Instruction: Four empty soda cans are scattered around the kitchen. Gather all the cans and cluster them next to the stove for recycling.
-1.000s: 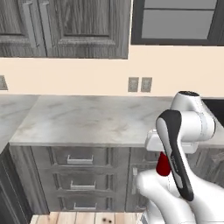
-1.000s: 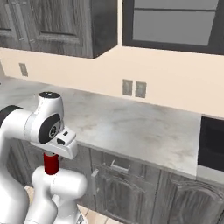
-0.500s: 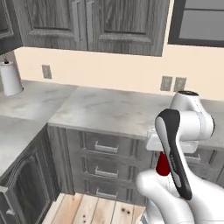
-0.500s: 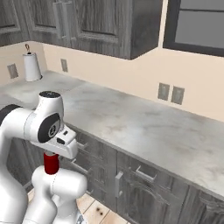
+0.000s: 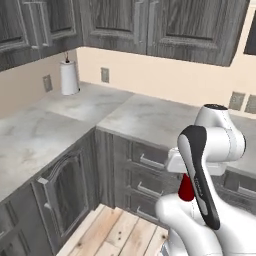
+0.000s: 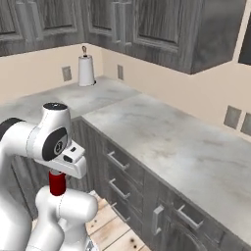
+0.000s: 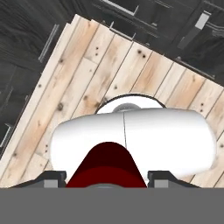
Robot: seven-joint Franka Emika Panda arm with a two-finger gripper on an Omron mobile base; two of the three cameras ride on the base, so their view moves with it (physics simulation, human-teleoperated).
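A red soda can [image 5: 186, 190] hangs upright under my hand, low over the plank floor and close above the robot's own base. My gripper [image 5: 186, 181] is shut on it. From the right base view the soda can [image 6: 57, 184] shows just below the white hand, in front of the cabinet drawers. In the hand view the soda can [image 7: 106, 168] sits between the two fingertips of the gripper [image 7: 108, 179], looking straight down. The stove is out of view.
A grey marble counter [image 5: 145, 117] wraps an inner corner, with dark drawers [image 6: 120, 164] and cabinet doors below. A paper towel roll [image 5: 69, 77] stands at the back of the corner. Wall outlets [image 6: 232, 116] sit above the counter. Light plank floor [image 7: 87, 74] lies beneath.
The whole picture has shifted: the base has moved, bringing the counter corner and the paper towel roll further into view. The arm keeps the same pose with the can in its grip.
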